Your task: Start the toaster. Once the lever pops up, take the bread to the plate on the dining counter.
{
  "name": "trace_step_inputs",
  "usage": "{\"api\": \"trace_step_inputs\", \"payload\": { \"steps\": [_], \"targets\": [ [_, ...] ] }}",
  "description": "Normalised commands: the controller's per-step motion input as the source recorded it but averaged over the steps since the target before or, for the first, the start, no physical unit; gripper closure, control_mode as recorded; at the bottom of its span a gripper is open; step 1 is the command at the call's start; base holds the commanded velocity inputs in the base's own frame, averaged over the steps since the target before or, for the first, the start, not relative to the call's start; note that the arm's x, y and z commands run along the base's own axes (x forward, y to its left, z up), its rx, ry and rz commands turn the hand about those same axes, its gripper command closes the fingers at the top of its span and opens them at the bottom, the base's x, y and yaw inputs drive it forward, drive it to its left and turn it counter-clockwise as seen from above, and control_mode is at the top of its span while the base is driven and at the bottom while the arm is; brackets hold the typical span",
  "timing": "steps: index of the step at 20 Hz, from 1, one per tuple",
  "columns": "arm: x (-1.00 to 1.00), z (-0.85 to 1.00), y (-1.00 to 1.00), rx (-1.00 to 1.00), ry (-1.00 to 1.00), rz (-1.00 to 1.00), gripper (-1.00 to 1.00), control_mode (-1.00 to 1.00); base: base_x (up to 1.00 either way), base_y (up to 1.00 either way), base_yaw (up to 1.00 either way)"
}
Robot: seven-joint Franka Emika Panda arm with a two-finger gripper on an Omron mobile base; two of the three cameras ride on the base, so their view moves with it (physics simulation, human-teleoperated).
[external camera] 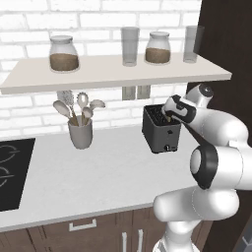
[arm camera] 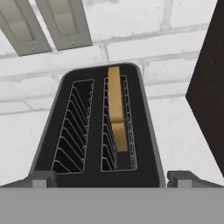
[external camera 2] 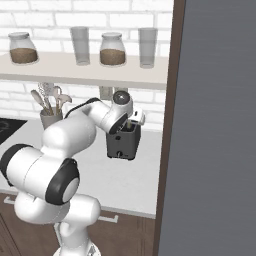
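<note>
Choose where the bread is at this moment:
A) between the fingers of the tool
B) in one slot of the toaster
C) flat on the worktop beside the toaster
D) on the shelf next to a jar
B: the hand view shows the bread standing on edge inside one slot of the toaster, with the other slot empty.

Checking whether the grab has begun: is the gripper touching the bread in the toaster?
Apart. In the hand view the open gripper sits at the toaster's near edge, its fingertips wide of the bread in the slot.
</note>
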Motion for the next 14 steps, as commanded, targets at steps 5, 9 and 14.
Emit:
{"api": "trace_step_inputs", "payload": {
  "steps": [5,9,14],
  "targets": [
    [0.04,-0.05,0.00,0.00,0.00,0.01,-1.00,-1.00,0.00,0.00,0.00],
    [0.16,-0.06,0.00,0.00,0.00,0.00,-1.00,-1.00,0.00,0.00,0.00],
    [0.17,-0.14,0.02,0.00,0.00,0.00,-1.00,-1.00,0.00,0.00,0.00]
  ]
}}
